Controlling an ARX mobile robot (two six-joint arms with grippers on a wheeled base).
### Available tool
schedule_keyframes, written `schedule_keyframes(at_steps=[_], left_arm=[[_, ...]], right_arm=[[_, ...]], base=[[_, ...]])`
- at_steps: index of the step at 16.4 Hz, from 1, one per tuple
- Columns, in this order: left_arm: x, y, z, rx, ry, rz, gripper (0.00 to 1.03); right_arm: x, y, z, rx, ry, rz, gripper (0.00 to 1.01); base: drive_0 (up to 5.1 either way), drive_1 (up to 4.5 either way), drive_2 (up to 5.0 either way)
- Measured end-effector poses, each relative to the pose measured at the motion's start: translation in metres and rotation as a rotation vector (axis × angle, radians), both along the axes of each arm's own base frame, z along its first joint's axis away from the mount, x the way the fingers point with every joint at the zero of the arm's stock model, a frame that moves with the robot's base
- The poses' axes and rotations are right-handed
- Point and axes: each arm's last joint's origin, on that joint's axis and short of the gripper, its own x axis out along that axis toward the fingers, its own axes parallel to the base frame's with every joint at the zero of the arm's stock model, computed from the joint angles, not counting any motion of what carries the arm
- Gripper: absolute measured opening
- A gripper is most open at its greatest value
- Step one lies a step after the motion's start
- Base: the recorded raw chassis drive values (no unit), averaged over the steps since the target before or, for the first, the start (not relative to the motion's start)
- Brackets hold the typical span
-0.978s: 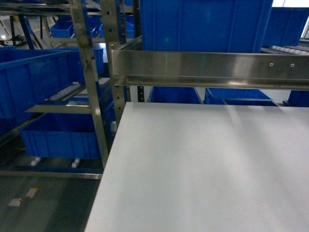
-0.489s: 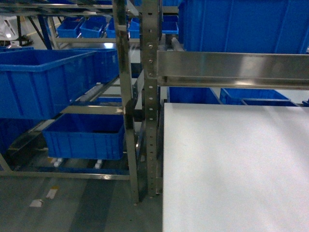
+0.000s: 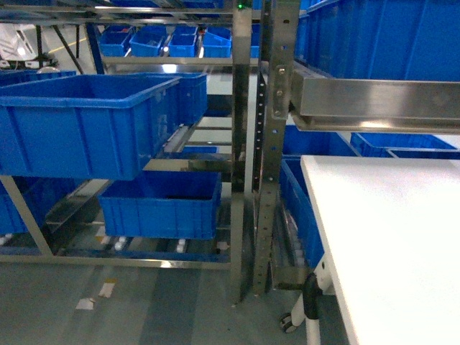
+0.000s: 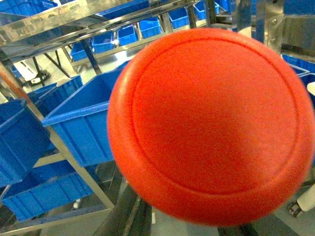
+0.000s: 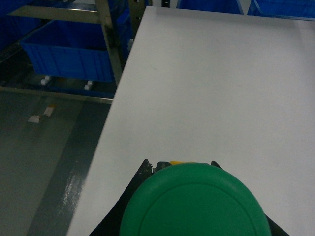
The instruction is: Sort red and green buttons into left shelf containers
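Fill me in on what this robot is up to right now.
It is carrying two push-buttons toward the shelving on its left. The red button fills the left wrist view, close to the camera, with a large blue tub on the rack beyond it. The green button sits in front of the right wrist camera above the white table. The left claw does not show clearly, and nothing has gone into a tub yet as far as these views show.

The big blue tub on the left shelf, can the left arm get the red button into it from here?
No: the tub is open-topped with only air between it and the red button, but it is too far off, and a slanted steel rail runs above it.
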Motion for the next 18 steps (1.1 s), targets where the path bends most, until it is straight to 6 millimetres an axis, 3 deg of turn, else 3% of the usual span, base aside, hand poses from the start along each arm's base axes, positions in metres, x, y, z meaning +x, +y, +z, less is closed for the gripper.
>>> schedule_keyframes(at_steps=[18], left_arm=[[0.0,0.0,-0.0001,0.0,0.001,-0.002,0.26]], right_arm=[[0.0,0.0,0.0002,0.0,-0.002,0.0,0.26]], base=[[-4.9,2.41,2.4]])
